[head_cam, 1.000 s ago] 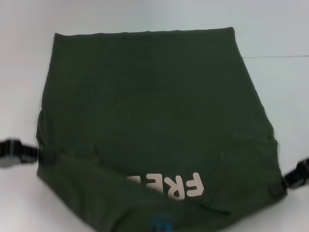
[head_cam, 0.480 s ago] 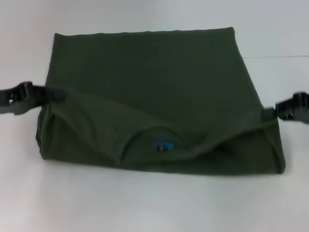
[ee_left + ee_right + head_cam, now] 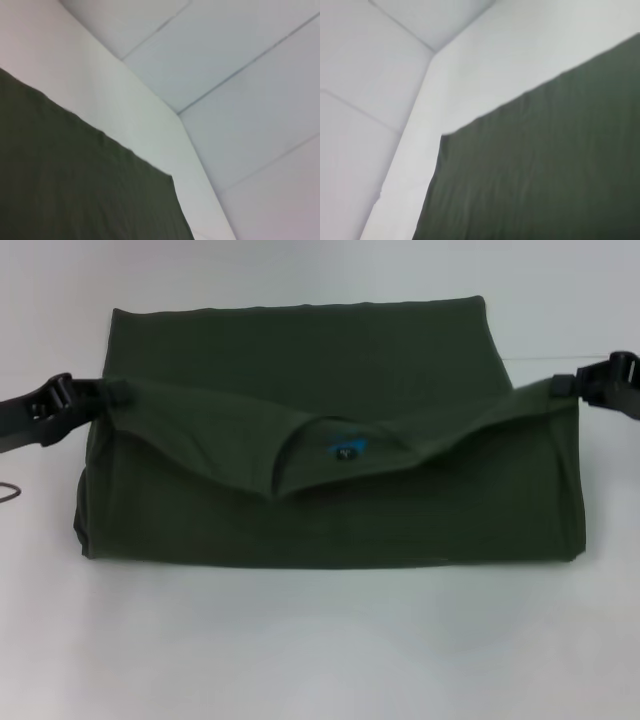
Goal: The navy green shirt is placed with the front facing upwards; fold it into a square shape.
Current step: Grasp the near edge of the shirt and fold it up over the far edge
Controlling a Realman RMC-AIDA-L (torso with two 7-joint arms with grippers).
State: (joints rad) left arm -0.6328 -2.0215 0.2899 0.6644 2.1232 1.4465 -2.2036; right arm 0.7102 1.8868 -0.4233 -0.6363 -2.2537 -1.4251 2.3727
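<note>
Lying crosswise: navy green shirt, collar facing away.

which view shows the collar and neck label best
The head view: the navy green shirt shows whole there, with its collar and blue neck label on the folded-over flap. Both wrist views show only plain green cloth and white table, no collar.

A plain white table (a thin dark seam crosses its far right).
</note>
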